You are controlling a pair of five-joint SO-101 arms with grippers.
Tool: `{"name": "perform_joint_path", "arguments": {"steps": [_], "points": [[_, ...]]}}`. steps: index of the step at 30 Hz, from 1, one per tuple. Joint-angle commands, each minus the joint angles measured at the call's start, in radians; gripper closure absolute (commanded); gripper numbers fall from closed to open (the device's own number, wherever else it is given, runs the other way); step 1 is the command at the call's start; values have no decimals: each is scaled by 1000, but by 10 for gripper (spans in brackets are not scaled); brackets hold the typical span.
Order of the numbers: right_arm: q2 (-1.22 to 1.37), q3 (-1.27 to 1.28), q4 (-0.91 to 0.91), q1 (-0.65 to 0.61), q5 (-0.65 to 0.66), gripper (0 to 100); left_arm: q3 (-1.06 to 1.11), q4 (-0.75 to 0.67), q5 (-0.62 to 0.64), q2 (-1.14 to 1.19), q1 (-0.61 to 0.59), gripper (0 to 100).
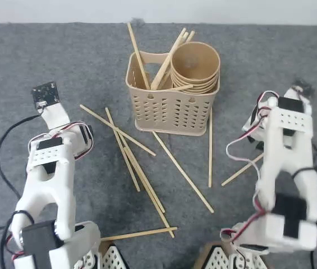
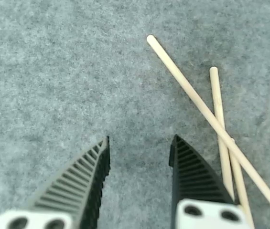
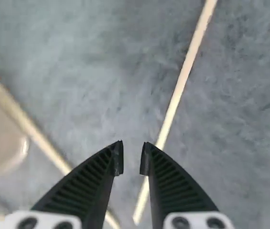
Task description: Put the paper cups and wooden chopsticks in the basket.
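Closest to the lens, in the left wrist view, the left end effector [image 2: 141,138] hangs over the grey table [image 2: 53,71] with its two ribbed black fingers [image 2: 84,181] spread wide and nothing between them. Just past one fingertip, three loose wooden chopsticks [image 2: 221,131] lie crossed on the cover. A pale curved edge near them is possibly part of the basket, though too little of it shows to be sure.

The right end effector [image 3: 132,144] is drawn almost together, with a slim gap between the tips, and it pinches nothing. A chopstick [image 3: 184,81] lies flat on the table, passing just under one fingertip.

In the high view the beige basket [image 1: 172,109] stands at upper centre of the frame. The paper cups [image 1: 196,64] sit nested in a stack in its right half. Several leaning chopsticks [image 1: 166,56] stand in its left half, their ends above the rim.

More lie scattered on the table below the basket:
- a crossed bundle [image 1: 129,163] left of centre
- a long chopstick [image 1: 183,172] slanting from the basket's foot toward lower right
- a straight chopstick [image 1: 210,148] along the basket's right side
- a short-looking chopstick [image 1: 241,170] beside the right arm [image 1: 284,162]
- a bottom chopstick [image 1: 138,233] near the lower edge

The left arm [image 1: 49,168] occupies the lower left.
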Motion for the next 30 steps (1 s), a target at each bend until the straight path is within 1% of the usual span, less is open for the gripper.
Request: {"name": "perform_joint_path", "arguments": {"steps": [1, 5, 9, 11, 14, 18, 23, 26, 28, 30], "points": [[64, -6, -81, 24, -110, 924, -4, -21, -11, -48, 6, 805], [114, -9, -113, 111, -144, 924, -4, -21, -11, -48, 6, 805], [148, 34, -217, 128, -143, 913, -4, -14, -11, -48, 6, 805], [160, 35, -229, 120, -144, 867, -7, 9, -11, -51, 6, 805], [162, 31, -242, 119, -138, 797, -8, 8, -11, -51, 8, 805], [162, 37, -288, 102, -137, 818, -8, 8, -12, -48, 25, 805], [168, 40, -331, 107, -137, 831, -8, 8, -12, -48, 23, 805], [220, 31, -374, 128, -137, 831, -8, 8, -12, -48, 23, 805], [266, -18, -355, 143, -137, 831, -8, 8, -12, -48, 23, 805], [317, -81, -294, 145, -140, 833, -8, 8, -12, -48, 23, 805]]}}
